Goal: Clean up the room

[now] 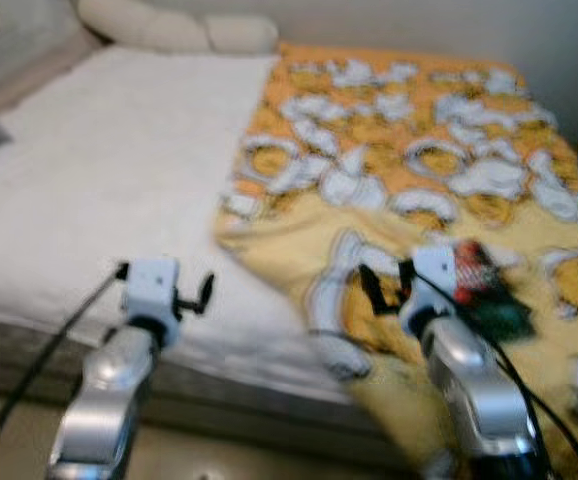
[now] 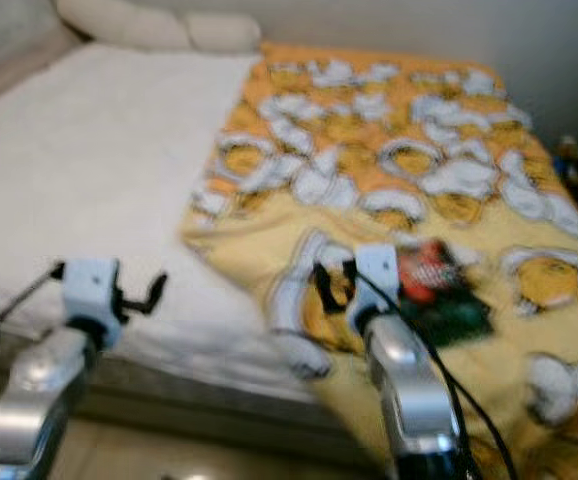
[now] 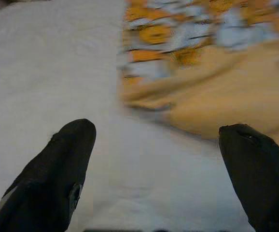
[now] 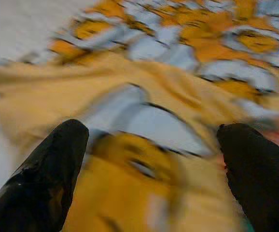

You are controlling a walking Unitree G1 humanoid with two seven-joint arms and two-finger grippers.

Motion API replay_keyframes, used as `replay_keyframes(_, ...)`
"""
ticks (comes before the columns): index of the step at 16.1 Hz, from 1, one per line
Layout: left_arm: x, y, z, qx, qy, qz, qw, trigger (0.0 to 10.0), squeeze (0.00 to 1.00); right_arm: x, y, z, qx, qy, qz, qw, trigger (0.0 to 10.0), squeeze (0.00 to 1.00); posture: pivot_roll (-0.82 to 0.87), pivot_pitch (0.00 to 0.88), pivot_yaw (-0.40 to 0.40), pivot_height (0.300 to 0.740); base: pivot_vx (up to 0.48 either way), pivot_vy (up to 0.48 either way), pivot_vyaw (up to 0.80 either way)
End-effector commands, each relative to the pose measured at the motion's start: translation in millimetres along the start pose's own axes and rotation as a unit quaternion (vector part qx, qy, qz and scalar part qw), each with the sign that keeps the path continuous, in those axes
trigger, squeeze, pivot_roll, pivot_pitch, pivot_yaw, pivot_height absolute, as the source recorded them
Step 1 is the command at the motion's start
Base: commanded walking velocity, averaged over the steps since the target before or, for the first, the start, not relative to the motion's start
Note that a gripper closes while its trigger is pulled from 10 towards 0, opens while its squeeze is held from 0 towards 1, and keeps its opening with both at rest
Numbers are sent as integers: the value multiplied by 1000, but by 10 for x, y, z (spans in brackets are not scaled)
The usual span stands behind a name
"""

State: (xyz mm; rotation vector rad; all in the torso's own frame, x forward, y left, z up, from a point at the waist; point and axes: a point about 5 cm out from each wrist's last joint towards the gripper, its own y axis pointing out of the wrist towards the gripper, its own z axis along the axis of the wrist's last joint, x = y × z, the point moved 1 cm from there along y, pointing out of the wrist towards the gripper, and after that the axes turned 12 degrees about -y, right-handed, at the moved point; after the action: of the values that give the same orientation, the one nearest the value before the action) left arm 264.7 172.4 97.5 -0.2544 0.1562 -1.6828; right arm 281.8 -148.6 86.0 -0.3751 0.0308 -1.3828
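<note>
At the bottom of the head views both silver arms reach forward over the near edge of a bed. The left end effector sits at lower left, above the white sheet; in its wrist view the two black fingers stand wide apart with nothing between them, white sheet under them and the edge of the blanket just beyond, toward the upper right of that picture. The right end effector sits at lower centre-right, over the near part of the yellow and orange blanket; its fingers are likewise spread wide and hold nothing, and the blanket's yellow, white and orange pattern lies under and ahead of them.

Just beside the right wrist, to its right in the head views, a small red and dark green thing lies on the blanket; blur keeps me from telling what it is. A trace of red shows at the right edge of the right wrist view, past the finger there.

The blanket covers the right half of the bed, its left edge rumpled and folded near the middle of the frame, touching the sheet. Farther back, at upper left, pale pillows lie along the head of the bed against a light wall.
</note>
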Motion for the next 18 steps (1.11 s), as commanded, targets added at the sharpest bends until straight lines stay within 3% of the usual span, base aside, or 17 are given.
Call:
replay_keyframes(1,-17,11,39,6,8,1,1000,10000,855,-11,4,39,6,-2,3,1000,10000,0,-58,0,19,740,0,-439,0)
replay_keyframes(4,15,13,47,6,11,-5,1000,10000,851,-19,0,14,4,5,20,1000,10000,0,-47,0,21,740,0,-437,0)
replay_keyframes(5,8,1,48,5,13,-6,1000,10000,855,-86,-9,25,10,15,51,999,10000,0,-46,0,22,740,0,-435,800)
replay_keyframes(10,2,-10,31,3,15,-8,1000,10000,847,-221,-61,-16,8,14,98,995,10000,0,-56,0,29,740,0,-435,800)
replay_keyframes(13,62,-11,32,7,17,-16,1000,10000,847,-199,-84,-97,-3,10,109,994,10000,0,-46,0,21,740,0,-435,800)
replay_keyframes(18,31,-68,3,9,14,-8,1000,10000,839,-195,-63,-121,-8,-1,124,992,10000,0,-47,0,10,740,0,-406,640)
